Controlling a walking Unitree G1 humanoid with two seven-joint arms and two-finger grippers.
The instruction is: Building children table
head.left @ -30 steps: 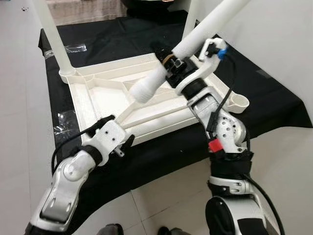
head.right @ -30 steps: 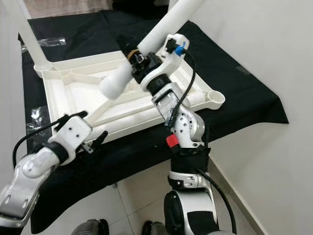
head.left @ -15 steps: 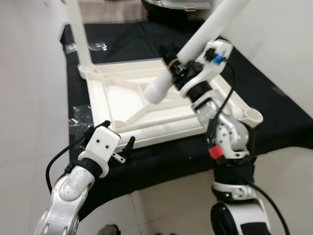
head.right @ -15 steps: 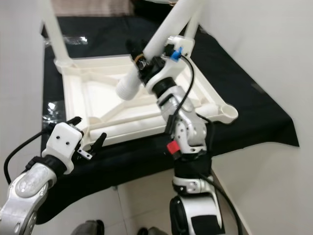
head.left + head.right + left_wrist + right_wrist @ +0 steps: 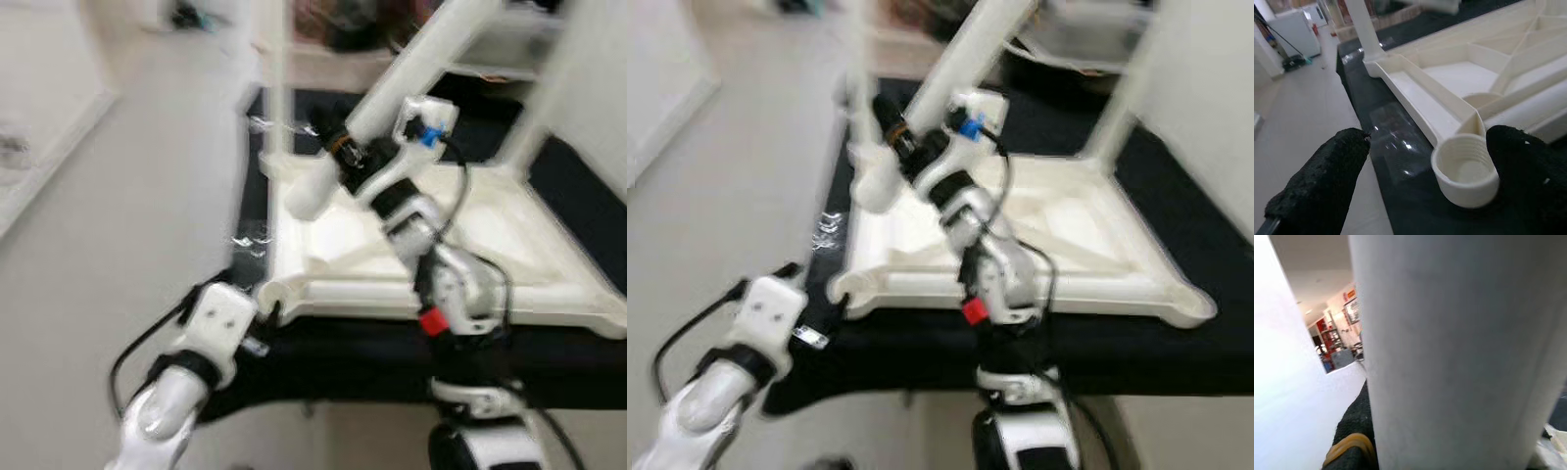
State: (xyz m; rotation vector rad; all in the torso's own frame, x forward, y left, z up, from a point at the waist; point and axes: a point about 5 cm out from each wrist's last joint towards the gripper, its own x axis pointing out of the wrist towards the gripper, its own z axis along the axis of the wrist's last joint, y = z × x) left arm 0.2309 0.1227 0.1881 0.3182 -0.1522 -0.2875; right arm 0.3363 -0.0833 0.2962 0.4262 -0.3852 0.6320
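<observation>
Head view swings left, blurred.
Right gripper [image 5: 345, 157] still clamps the table leg [image 5: 392, 83]; left gripper [image 5: 1425, 161], jaws wide, now straddles the empty corner socket [image 5: 1465, 169] of the tabletop [image 5: 1459, 78].

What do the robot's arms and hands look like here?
Both arms are silver-white with black joint bands and loose black cables. The right arm carries a red tag and a blue connector near the right hand. The left hand has a white wrist block and fuzzy black fingers.

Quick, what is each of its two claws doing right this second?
Left gripper: open, empty, its fingers either side of the threaded socket.
Right gripper: shut on the white table leg, held over the upturned tabletop.
</observation>
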